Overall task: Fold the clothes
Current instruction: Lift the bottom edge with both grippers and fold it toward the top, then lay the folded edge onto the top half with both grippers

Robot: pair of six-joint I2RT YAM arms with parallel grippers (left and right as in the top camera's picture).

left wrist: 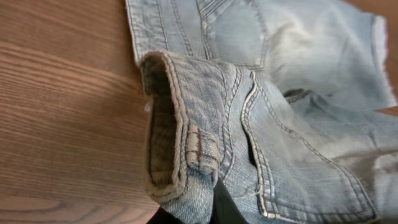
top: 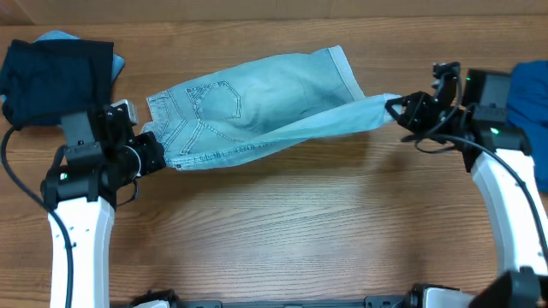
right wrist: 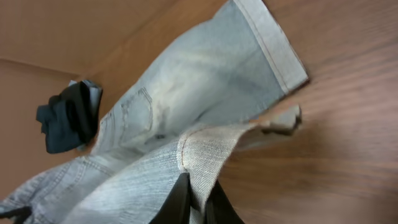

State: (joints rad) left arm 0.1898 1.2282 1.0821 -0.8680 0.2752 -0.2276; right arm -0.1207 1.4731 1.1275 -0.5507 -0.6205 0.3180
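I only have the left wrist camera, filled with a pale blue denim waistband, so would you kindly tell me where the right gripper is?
Observer: The right gripper is shut on a leg hem of the pale blue denim shorts, at the opposite end from the left gripper on the waistband.
Operator: Thank you. Is the fabric between them slack?
Observer: No. That leg is stretched in a fairly straight band between the grippers, while the other leg lies flat on the wooden table.
Operator: Is anything else nearby?
Observer: More garments: a dark navy garment behind the left arm and a royal-blue garment at the right edge.
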